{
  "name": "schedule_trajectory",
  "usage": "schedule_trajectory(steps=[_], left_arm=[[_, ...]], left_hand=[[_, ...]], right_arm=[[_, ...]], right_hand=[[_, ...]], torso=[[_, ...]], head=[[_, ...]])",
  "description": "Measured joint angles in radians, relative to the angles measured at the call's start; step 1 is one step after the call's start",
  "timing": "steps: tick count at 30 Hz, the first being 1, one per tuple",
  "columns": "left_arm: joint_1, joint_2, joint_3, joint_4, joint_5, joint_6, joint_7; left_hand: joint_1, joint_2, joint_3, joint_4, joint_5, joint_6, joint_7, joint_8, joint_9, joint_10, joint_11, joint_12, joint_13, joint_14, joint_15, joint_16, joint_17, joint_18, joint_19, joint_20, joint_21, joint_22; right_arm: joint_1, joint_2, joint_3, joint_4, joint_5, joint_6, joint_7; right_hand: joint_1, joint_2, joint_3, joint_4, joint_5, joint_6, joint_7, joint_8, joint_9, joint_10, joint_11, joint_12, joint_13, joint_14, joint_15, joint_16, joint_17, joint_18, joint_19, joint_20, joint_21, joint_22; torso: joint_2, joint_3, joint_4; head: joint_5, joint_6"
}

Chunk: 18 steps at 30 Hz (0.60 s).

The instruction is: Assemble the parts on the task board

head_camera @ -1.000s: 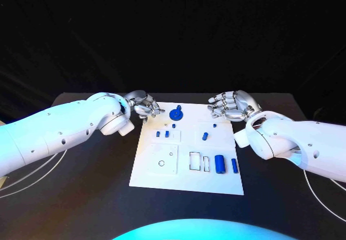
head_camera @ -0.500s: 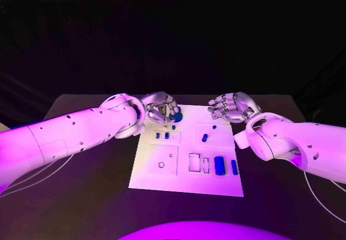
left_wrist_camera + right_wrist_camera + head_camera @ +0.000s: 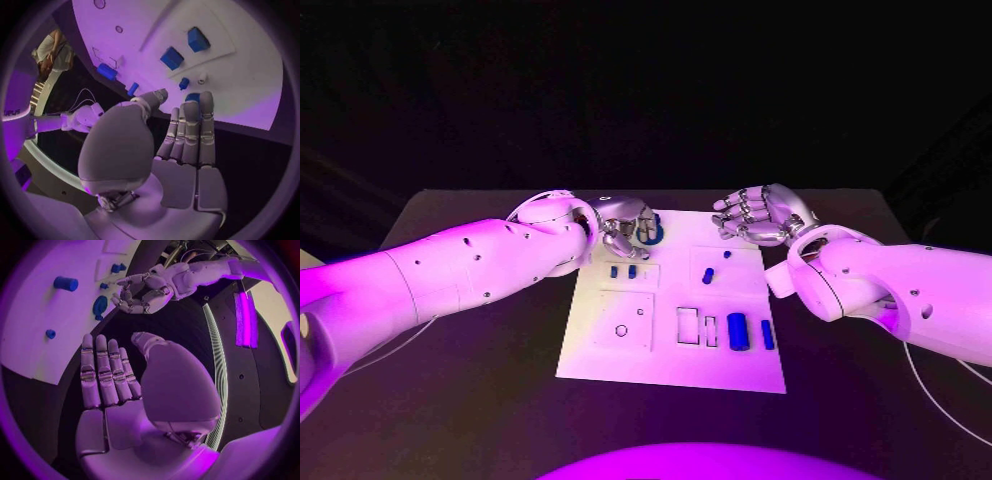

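The white task board lies mid-table. At its far end sits a round blue disc part, half covered by my left hand. In the left wrist view the fingers are stretched out with the thumb apart, and the disc peeks out just past the fingertips; I cannot tell whether they touch it. The right wrist view shows the left hand right beside the disc. My right hand hovers by the board's far right corner, fingers straight and holding nothing.
Two small blue blocks, a short blue peg and a tiny blue piece sit mid-board. A thick blue cylinder and a slim one lie near the right edge, beside empty rectangular slots. White cables run along both table sides.
My left hand has swung from the board's far left corner inward onto the board and now covers part of the blue disc. The right hand has barely moved.
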Motion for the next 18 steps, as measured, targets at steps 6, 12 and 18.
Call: schedule_trajectory(steps=[6,12,18], left_arm=[[-0.008,0.016,-0.001,-0.023,-0.025,0.021,-0.002],[-0.011,0.027,-0.001,-0.042,-0.038,0.035,-0.004],[-0.015,0.041,-0.001,-0.062,-0.042,0.05,-0.005]], left_hand=[[0.0,0.0,-0.003,0.003,0.0,0.007,0.0,-0.005,-0.005,0.0,0.0,0.0,0.0,0.013,-0.002,0.019,0.016,0.0,0.0,0.0,0.0,0.001],[0.0,0.0,-0.003,0.003,0.0,0.024,-0.001,-0.008,-0.015,0.0,0.0,0.007,0.0,0.031,-0.003,0.052,0.043,-0.001,0.011,-0.004,0.011,0.006],[0.022,0.022,0.02,-0.02,0.0,0.057,-0.01,-0.018,-0.032,0.002,-0.002,0.012,-0.008,0.04,-0.004,0.085,0.06,-0.001,0.01,-0.003,0.03,0.019]], right_arm=[[0.0,0.002,0.0,0.0,-0.003,-0.001,0.001],[0.0,0.002,0.0,0.001,-0.006,-0.001,0.001],[0.0,0.004,0.0,0.001,-0.008,-0.001,0.001]], right_hand=[[0.0,0.0,0.0,0.0,0.0,0.0,0.0,0.0,-0.001,0.0,0.0,-0.004,-0.001,0.0,0.0,0.0,0.0,0.0,0.004,0.004,0.0,-0.002],[0.0,0.0,0.0,0.0,0.0,0.0,0.0,0.0,-0.001,0.0,0.0,-0.004,-0.001,0.0,0.0,0.0,0.0,0.0,0.004,0.004,0.0,-0.002],[0.0,0.0,0.0,0.0,0.0,0.0,0.0,0.0,-0.001,0.0,0.0,-0.008,-0.001,0.0,0.0,0.0,0.0,0.0,0.004,0.004,0.0,-0.003]], torso=[[0.0,-0.0007,-0.0012],[0.0,-0.0007,-0.0014],[-0.001,-0.0007,-0.0011]], head=[[-0.001,0.0],[-0.003,-0.001],[-0.005,-0.001]])
